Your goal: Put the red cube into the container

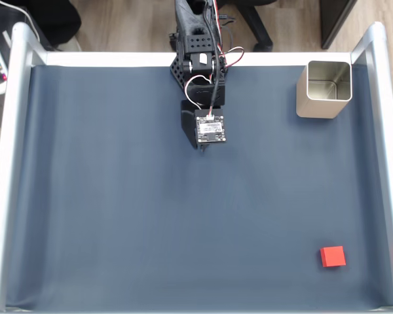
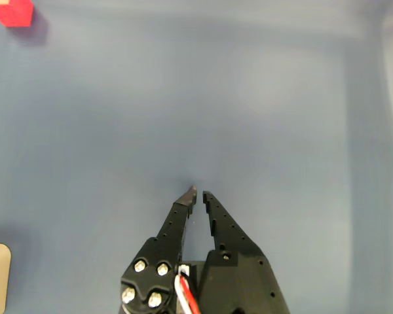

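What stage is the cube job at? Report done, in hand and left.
Done: nothing; the red cube lies on the dark mat, far from the container, which looks empty. In hand: nothing; the end effector is nearly closed on air, by the arm's base in the fixed view. Left: reach, grasp, carry, drop.

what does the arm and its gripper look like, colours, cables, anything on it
The arm is matte black plastic, blocky, with white and red cables looping over it and a small square circuit board at its wrist in the fixed view. The gripper has two black tapering fingers with rows of small holes, silver screws near the base, and red and white wires between them.
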You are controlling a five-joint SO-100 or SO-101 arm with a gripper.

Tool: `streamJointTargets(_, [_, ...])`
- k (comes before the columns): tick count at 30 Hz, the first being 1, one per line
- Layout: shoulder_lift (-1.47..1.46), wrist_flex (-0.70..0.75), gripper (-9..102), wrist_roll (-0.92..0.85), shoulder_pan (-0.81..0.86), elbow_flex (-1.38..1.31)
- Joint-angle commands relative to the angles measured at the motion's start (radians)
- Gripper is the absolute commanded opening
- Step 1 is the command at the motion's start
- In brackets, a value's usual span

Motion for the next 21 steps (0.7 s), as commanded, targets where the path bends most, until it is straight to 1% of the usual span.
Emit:
streamJointTargets(1, [-0.1,-0.048,0,-0.003,-0.04,-0.129])
streamJointTargets(9, [-0.342,-0.048,0,0.046,-0.202,-0.377])
streamJointTargets(12, [-0.456,-0.025,0,0.071,-0.256,-0.483])
streamJointTargets(21, [-0.887,0.074,0,0.12,-0.321,-0.874])
